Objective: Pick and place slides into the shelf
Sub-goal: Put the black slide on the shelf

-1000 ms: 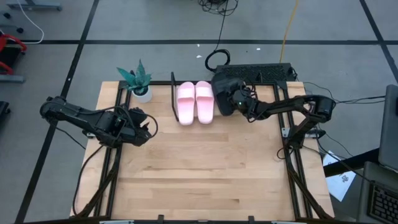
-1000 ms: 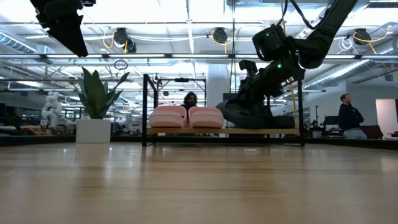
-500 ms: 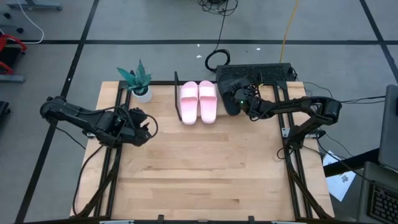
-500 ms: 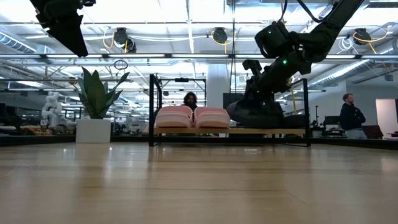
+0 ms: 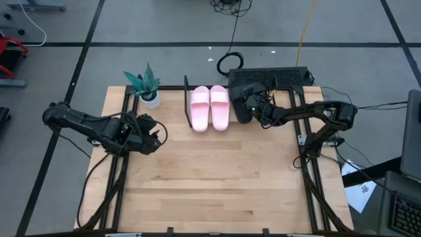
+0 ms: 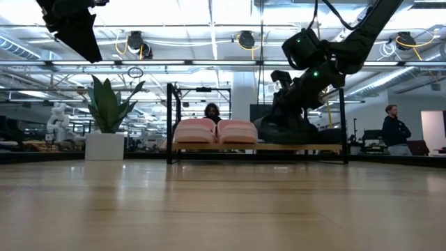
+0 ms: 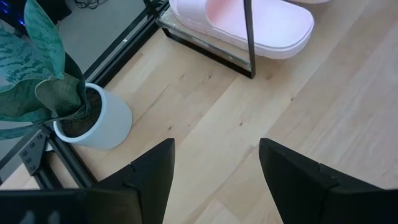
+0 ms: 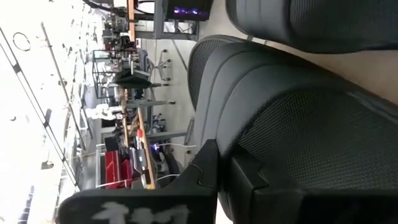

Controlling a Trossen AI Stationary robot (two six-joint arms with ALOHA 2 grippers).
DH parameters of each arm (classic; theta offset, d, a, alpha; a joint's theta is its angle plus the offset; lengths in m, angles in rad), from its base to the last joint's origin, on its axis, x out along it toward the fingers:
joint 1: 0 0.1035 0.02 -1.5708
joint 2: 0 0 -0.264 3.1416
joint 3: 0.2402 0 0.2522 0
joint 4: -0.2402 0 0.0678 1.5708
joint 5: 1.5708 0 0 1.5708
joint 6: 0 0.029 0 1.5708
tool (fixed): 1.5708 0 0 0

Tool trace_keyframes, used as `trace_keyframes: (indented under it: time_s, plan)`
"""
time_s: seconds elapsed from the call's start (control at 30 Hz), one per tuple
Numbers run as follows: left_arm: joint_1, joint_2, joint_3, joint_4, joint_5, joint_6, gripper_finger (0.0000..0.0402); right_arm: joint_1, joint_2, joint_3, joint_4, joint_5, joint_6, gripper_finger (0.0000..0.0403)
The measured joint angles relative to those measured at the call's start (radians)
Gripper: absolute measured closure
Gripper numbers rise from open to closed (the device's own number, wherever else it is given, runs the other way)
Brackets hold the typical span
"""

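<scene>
Bare tabletop (image 5: 217,178): nothing of the task lies on the near boards; every slide is at the far edge.
Left gripper (image 5: 155,137): raised over the left side of the table, near the potted plant (image 5: 146,85), fingers spread and empty, no slide near it. It waits.
Shelf (image 6: 258,147): at the far edge, long axis running left to right; wire end frames rise at both ends in the low view.
Pink slides (image 5: 210,107): side by side at the shelf's left end, long axes running across the shelf board, toward and away from the robot.
Black slides (image 5: 245,99): immediately right of the pink pair, same way round, filling the shelf's right half.
Right gripper (image 5: 253,104): fingers pinched shut, at the black slides' middle, by the straps; the right arm is plainly the nearer one.
Key relation: the black slide lies straight ahead of the right fingers (image 8: 205,171), crosswise to their reach, so any nudge or retreat runs across the slide's width.
Right wrist view adds: mesh strap filling the right part of the frame and touching the shut fingertips; whether anything is gripped cannot be told.
Low view adds: the black slides appear to sit on the board, not lifted.
</scene>
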Motion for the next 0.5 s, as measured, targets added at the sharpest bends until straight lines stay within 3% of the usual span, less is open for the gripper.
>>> trace_keyframes:
  time_s: [0.5]
  plan:
    - [0.0, 0.0, 0.0, 0.01, 0.02, 0.008, 0.0165, 0.001, 0.105, 0.116, -0.082, -0.037, 0.041, 0.0403]
